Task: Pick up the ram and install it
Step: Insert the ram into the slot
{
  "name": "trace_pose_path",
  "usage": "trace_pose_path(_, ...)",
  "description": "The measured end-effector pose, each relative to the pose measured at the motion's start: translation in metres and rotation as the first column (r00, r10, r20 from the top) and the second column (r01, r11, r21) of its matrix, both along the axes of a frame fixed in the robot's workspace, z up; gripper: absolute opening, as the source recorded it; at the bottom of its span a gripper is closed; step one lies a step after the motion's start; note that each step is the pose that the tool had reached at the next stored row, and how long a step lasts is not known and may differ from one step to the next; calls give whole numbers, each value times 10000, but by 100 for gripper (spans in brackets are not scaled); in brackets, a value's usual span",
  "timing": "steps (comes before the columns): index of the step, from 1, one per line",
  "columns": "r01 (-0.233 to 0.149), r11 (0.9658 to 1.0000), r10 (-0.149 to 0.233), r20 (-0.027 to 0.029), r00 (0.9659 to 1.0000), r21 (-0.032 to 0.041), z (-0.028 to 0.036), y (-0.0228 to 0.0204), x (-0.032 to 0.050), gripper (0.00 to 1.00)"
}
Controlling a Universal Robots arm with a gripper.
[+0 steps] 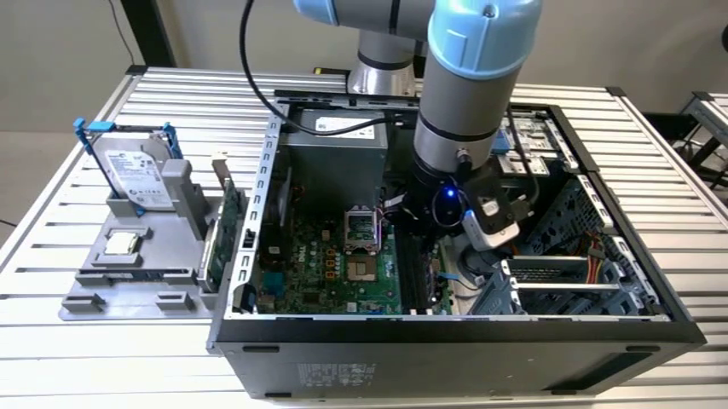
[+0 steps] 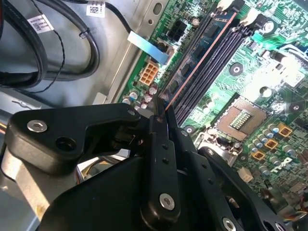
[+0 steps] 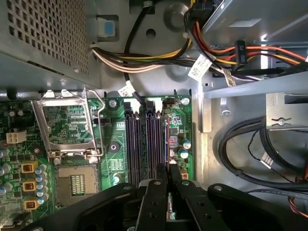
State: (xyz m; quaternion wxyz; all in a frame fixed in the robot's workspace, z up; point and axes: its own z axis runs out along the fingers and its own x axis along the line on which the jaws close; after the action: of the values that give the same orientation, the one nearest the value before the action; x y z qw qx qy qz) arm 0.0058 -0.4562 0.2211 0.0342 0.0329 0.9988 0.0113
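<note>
the arm point(image 1: 461, 94) is being held nearly upright in the exterior view, its grey and light-blue column reaching down from above into the open computer case point(image 1: 455, 328), with the wrist and a small blue light sitting low inside, above the motherboard point(image 1: 330, 264). the gripper point(image 3: 168, 180) is being shown in both wrist views as black linked fingers point(image 2: 161, 139) drawn narrow together, and the ram point(image 2: 199, 60) is being gripped edge-on between them. in the second wrist view the stick is being seen as a thin bluish-green strip with a coppery edge, lying along the black memory slots point(image 3: 144, 142) on the side nearest the case wall; whether it is being pressed fully into its slot cannot be told.

the case is being shown lying on its side on a slatted metal table point(image 1: 102, 341), open on top. inside it, the green motherboard with its empty processor socket point(image 3: 67, 127), a perforated metal box point(image 3: 43, 33), bundled coloured cables point(image 3: 211, 48) and thick black cables point(image 2: 53, 45) are being held.

towards the exterior view's left, a grey fixture tray point(image 1: 131, 285) is being used to hold a hard drive in a blue frame point(image 1: 131, 175), standing tilted, and a green expansion card point(image 1: 228, 226), standing on edge just beside the case wall.
</note>
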Motion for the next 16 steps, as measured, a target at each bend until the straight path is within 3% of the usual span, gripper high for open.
trace_pose_path(9,4,10000,-4,-2,10000,0,-28,0,0,0)
trace_pose_path(16,-242,9997,242,-47,9997,2,-28,0,-2,0)
